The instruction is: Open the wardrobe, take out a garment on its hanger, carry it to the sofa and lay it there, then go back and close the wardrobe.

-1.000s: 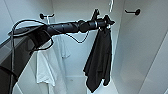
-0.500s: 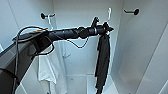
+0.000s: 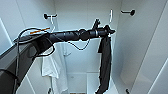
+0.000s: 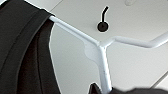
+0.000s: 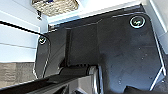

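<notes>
Now the black garment [image 3: 105, 65] hangs narrow and bunched.

No text, label, brand or number can be read anywhere. The round fittings on the robot's dark plate carry only blurred marks.

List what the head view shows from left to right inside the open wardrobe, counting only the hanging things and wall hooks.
Black wall hook → white T-shirt below it on its hanger → black T-shirt hanging from the white hanger at the left gripper → black wall hook on the right wall.
</notes>
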Available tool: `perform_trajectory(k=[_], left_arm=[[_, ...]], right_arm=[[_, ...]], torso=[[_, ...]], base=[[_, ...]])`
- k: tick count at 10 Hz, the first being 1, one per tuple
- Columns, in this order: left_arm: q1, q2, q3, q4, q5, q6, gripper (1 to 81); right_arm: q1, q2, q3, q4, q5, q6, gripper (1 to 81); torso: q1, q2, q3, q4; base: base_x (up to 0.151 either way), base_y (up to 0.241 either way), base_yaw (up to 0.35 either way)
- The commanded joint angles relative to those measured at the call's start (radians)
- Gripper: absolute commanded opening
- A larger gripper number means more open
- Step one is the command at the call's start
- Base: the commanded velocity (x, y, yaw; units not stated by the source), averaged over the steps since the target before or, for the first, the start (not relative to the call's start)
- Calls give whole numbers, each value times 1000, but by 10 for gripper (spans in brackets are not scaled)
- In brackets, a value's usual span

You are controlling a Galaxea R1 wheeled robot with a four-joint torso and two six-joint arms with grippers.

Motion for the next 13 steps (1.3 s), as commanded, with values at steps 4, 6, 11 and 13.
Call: perform_trajectory(k=[4, 6, 11, 13], left_arm=[[-153, -17, 56, 33, -57, 14, 10], [-139, -19, 74, 33, -59, 17, 10], [-112, -11, 83, 31, -59, 15, 10], [-102, -3, 89, 31, -60, 15, 10]], right_arm=[[40, 11, 11, -4, -44, -3, 811], [40, 13, 11, -4, -44, -3, 811], [45, 16, 12, -5, -44, -3, 811], [45, 18, 12, -5, -44, -3, 811]], torso=[[0, 0, 0, 0], [0, 0, 0, 0], [-1, 0, 0, 0], [-1, 0, 0, 0]], base=[[-92, 0, 0], [-92, 0, 0], [-92, 0, 0], [-92, 0, 0]])
